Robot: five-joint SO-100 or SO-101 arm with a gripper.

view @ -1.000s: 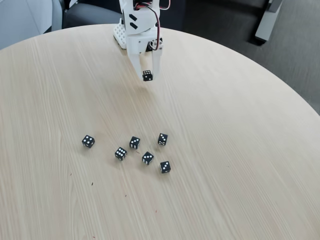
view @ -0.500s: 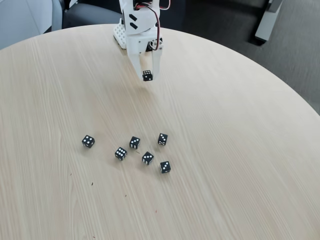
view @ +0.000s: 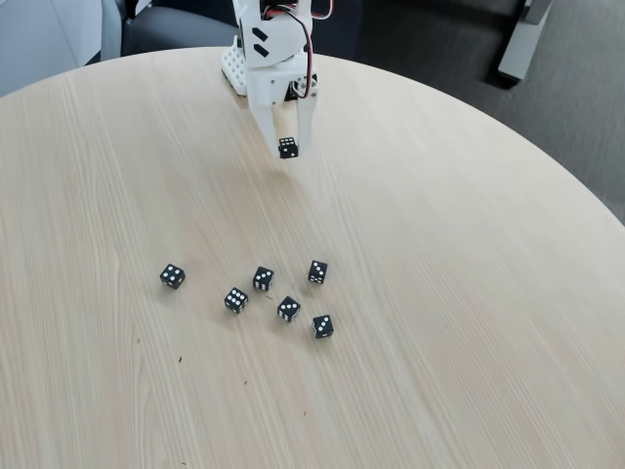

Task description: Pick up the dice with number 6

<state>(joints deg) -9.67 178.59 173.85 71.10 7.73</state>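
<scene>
White two-finger gripper (view: 288, 148) pointing down near far edge of round wooden table (view: 469, 293), fingers closed narrow on the dice with number 6 (view: 288, 148), small black cube pinched between fingertips and held clear of tabletop, faint shadow on wood just below. Die right at fingertips, so no offset left to close; cube, so no long axis to speak of. Pips on visible face too small to count with confidence. Six other black dice (view: 263, 278) lying loose in a cluster on table, well apart from gripper, toward near side of fixed view: one off to left (view: 172, 277), five bunched closer together, none touching. Judged: pick looks done, grasp looks centred; remaining need is just holding or carrying without slipping. Red and black wires (view: 307, 44) running along arm body above fingers. Black slanted marks on white wrist housing (view: 260, 39), not readable as letters; no brand or writing legible anywhere. Dark floor beyond table edge.
</scene>
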